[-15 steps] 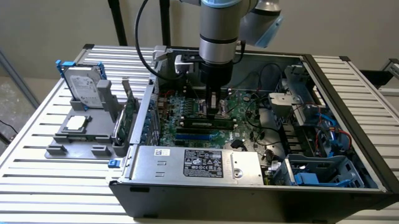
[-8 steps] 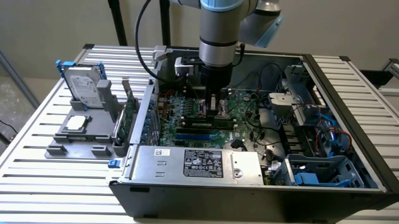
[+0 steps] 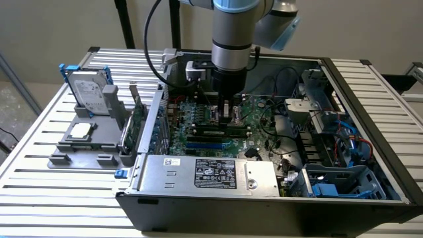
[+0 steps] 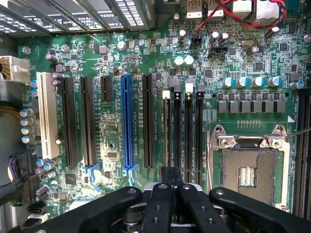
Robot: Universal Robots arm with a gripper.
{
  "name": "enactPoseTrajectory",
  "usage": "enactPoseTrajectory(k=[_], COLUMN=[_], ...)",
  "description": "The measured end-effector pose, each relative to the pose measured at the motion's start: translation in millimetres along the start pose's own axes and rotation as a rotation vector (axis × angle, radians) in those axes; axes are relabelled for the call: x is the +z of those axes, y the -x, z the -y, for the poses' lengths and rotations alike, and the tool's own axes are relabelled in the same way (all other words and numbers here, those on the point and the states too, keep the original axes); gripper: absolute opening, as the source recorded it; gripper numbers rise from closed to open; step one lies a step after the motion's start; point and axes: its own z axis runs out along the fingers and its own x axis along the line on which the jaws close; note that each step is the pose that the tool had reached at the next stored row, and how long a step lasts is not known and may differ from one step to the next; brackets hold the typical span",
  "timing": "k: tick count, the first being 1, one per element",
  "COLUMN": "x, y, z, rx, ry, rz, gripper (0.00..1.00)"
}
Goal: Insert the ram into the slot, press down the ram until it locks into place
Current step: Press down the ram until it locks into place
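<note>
Exterior view: the gripper (image 3: 228,119) stands upright inside the open computer case (image 3: 264,208), its tip down at the motherboard (image 3: 198,111). The ram (image 3: 210,131) lies just beside the tip, at about 8 o'clock from it. It shows as a long, thin, dark-green strip with darker chips along it, standing on edge in the slot (image 3: 213,135). Whether the end clips have closed on it cannot be told. A bright-blue socket (image 3: 208,145) runs parallel to it, at 6 o'clock from the ram.

In the wrist view the two black fingers meet at their tips, so the gripper (image 4: 171,175) is closed. It sits over the middle of the length of the parallel black memory sockets, where the slot (image 4: 177,136) runs. Which socket the tips touch cannot be told.
</note>
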Motion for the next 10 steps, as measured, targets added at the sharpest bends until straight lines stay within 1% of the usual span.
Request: enactPoseTrajectory(k=[2,4,5,6,7,10], x=[0.6,-0.1,-1.6,-4.5,-8.6,-20.4], y=[0.0,0.0,0.0,-0.4,-1.3,-3.6], z=[0.5,0.8,1.1,1.1,1.0,1.2], rx=[0.000,0.000,-0.001,-0.001,-0.001,-0.001], ry=[0.0003,0.0007,0.0008,0.0028,0.0050,0.0095], rz=[-0.0006,0.0000,0.0031,0.0036,0.0028,0.0026], gripper=[0.11,0.11,0.11,0.11,0.11,0.11])
